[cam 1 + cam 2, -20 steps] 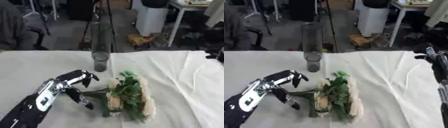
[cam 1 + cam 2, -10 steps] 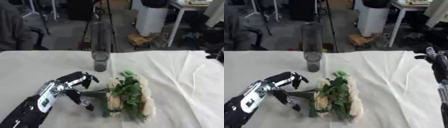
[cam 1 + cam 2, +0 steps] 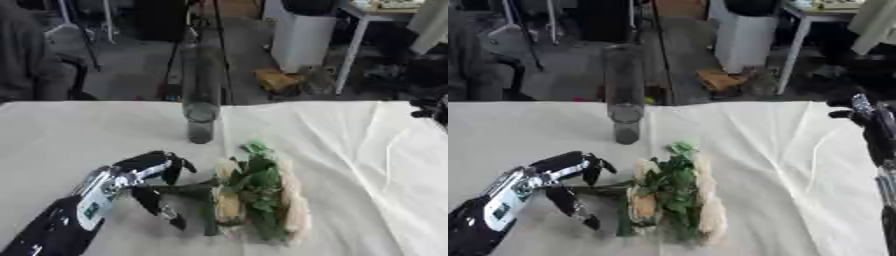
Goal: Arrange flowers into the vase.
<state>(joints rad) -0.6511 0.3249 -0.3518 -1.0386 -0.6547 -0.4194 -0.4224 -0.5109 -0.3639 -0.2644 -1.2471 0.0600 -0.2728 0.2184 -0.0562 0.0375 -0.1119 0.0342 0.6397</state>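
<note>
A bunch of flowers (image 3: 258, 197) with cream blooms and green leaves lies flat on the white-clothed desk (image 3: 79, 130), its stems pointing toward the left hand (image 3: 144, 175). That hand's fingers and thumb are open around the stem ends. The tall clear glass vase (image 3: 201, 95) stands upright at the desk's far edge, well apart from the bunch; the right hand (image 3: 868, 117) shows at the right edge, and I cannot tell how its fingers stand.
</note>
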